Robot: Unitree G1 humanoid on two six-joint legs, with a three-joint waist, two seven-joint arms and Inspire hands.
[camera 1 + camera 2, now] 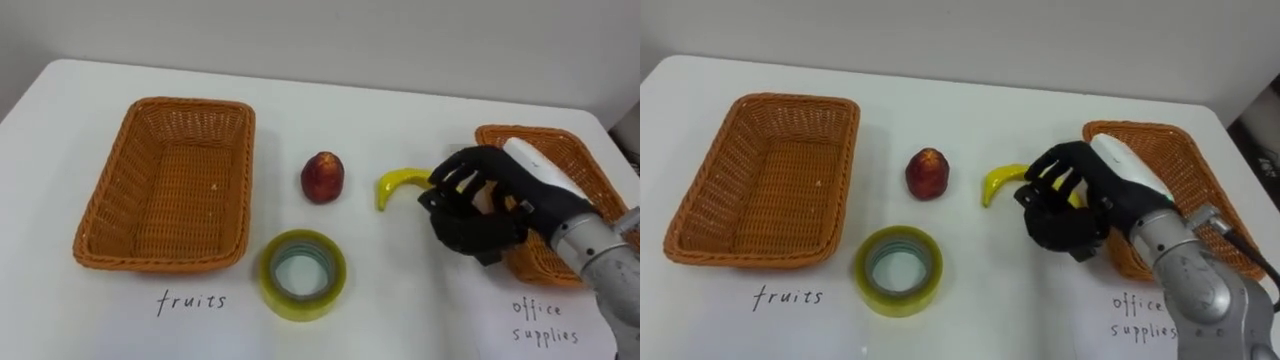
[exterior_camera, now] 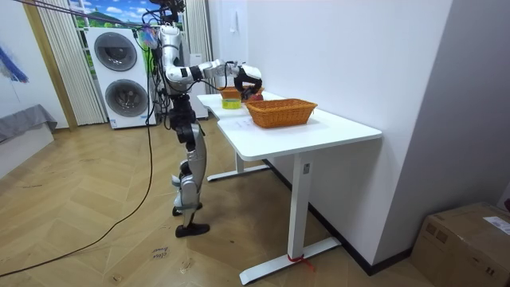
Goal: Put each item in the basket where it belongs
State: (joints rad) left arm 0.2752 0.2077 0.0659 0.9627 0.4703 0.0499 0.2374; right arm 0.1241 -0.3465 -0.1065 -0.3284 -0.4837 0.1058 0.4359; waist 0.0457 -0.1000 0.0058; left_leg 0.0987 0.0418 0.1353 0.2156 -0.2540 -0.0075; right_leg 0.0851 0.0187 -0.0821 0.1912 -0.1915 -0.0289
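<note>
Right hand fingers half-curled over banana at its 3 o'clock end, pinch unclear; end-only hold risks slip, pivot.

Left and right eye views: from my head, close above the table, looking steeply down across it from its near long edge, side by side. Room view: well off the table's end on my right, facing along its length. Shared: the table's top, with the office-supplies basket nearest the room camera.

"fruits", "office supplies" on table
</note>
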